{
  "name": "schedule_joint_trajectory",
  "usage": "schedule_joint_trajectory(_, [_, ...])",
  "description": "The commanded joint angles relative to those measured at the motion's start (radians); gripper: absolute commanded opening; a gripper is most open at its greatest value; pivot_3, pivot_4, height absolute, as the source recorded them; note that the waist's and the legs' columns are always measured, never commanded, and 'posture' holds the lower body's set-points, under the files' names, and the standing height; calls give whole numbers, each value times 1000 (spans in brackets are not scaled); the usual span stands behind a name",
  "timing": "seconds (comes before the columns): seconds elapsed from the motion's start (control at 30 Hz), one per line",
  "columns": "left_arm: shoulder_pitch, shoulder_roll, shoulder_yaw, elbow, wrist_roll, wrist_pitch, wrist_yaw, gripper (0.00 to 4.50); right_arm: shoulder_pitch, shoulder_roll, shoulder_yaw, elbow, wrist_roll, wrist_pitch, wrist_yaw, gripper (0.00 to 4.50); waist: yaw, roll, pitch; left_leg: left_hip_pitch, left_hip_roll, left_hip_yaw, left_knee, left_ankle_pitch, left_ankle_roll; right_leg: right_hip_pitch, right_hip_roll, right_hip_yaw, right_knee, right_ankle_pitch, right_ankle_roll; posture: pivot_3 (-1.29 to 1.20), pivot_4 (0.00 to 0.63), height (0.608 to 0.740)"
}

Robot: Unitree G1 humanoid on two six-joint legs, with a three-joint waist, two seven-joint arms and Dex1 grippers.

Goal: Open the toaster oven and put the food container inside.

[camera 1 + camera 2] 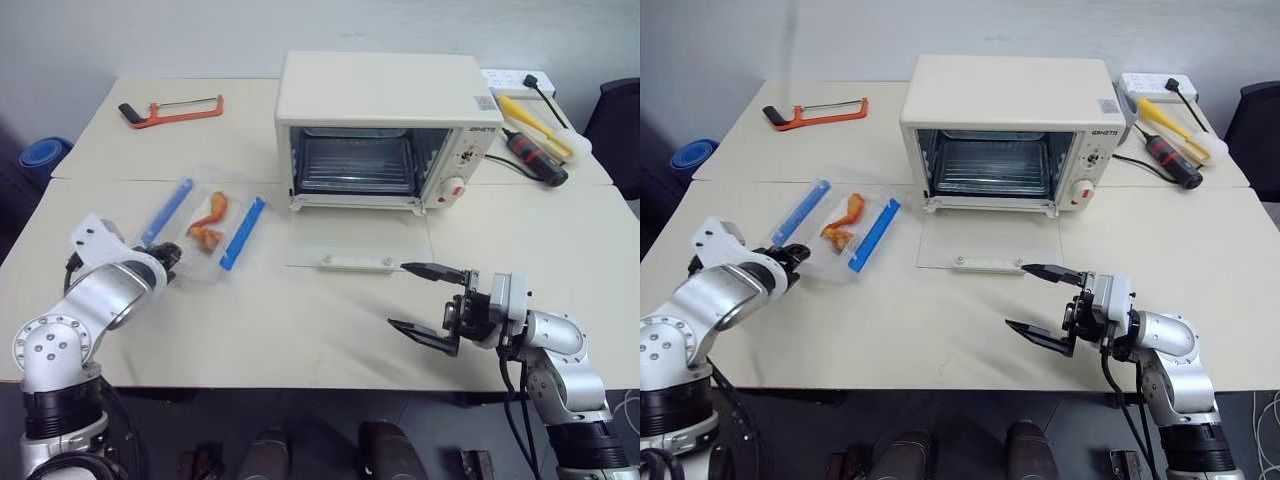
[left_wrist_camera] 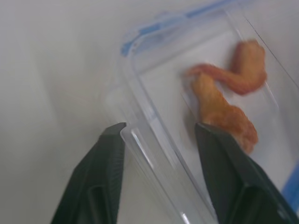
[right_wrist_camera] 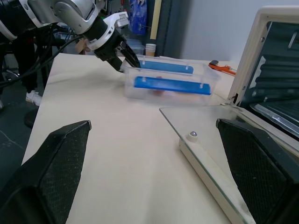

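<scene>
With the oven [image 1: 385, 130] door already down, the left gripper [image 2: 159, 140] straddles the near wall of the container [image 1: 205, 225] toward the table's left edge, fingers part-closed, not yet clamped; next, clamp and lift, while the right gripper [image 1: 432, 305] waits wide open, empty.

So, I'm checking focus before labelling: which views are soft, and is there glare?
Left wrist view: food container and jaws are soft, close up. Right wrist view: near jaws blurred, glass door sharper. Left eye view: even light, no strong glare on the toaster oven.
</scene>
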Motion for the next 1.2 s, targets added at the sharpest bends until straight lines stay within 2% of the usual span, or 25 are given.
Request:
schedule_joint_trajectory(0.03, [14,112,49,62,29,49,-61,1108,0,-2,-9,-54,3,4,-25,4500,-3,0,0,0,0,0,0,0,0,-1,0,0,0,0,0,0,150,740])
schedule_joint_trajectory(0.1, [5,173,51,112,46,82,-114,512,-3,-1,-7,-58,2,10,-37,4500,-6,0,0,0,0,0,-3,0,-1,-1,1,1,0,0,0,0,150,740])
schedule_joint_trajectory(0.17, [-13,220,46,159,79,110,-158,164,-6,1,-4,-60,0,17,-47,4500,-8,0,0,0,-1,0,-3,0,-1,-2,1,1,0,0,0,0,150,740])
schedule_joint_trajectory(0.37, [-97,279,34,225,141,179,-296,160,-10,11,1,-25,-20,1,-59,4500,2,0,0,-1,-1,-1,-3,0,-1,-2,0,0,0,0,0,0,150,740])
schedule_joint_trajectory(0.53, [-195,373,-11,267,153,340,-492,160,2,0,-37,46,-46,-53,-55,4500,-3,0,0,-1,-1,-1,-4,0,-1,-2,0,0,3,0,0,0,150,740])
schedule_joint_trajectory(0.63, [-293,404,-80,279,167,446,-597,160,28,-31,-81,59,-48,-66,-57,4500,-2,0,0,-1,-1,0,-4,0,-1,-3,0,0,3,0,0,0,150,740])
schedule_joint_trajectory(0.7, [-368,382,-127,290,158,502,-626,160,63,-55,-118,56,-46,-69,-61,4500,0,0,0,-1,-2,-1,-4,0,-1,-3,0,0,4,0,0,0,150,740])
schedule_joint_trajectory(0.8, [-511,280,-220,305,160,564,-638,160,137,-92,-178,35,-50,-70,-78,4500,8,0,0,-1,-3,-1,-3,1,-1,-2,0,0,5,0,0,0,150,740])
schedule_joint_trajectory(0.93, [-656,128,-313,357,236,631,-653,160,207,-100,-227,-71,-30,-25,-143,4500,2,-1,0,-2,-3,-1,0,1,0,-2,-1,0,6,0,0,0,150,740])
schedule_joint_trajectory(1.1, [-711,-41,-323,400,398,582,-639,160,266,-79,-240,-206,-24,25,-230,4500,-22,0,0,0,-3,0,-4,1,-1,-4,0,2,8,0,0,0,150,740])
schedule_joint_trajectory(1.2, [-728,-112,-303,402,495,558,-628,160,290,-69,-239,-275,-20,53,-283,4500,-23,0,0,-1,-3,0,-4,1,-1,-5,0,2,8,0,0,0,150,740])
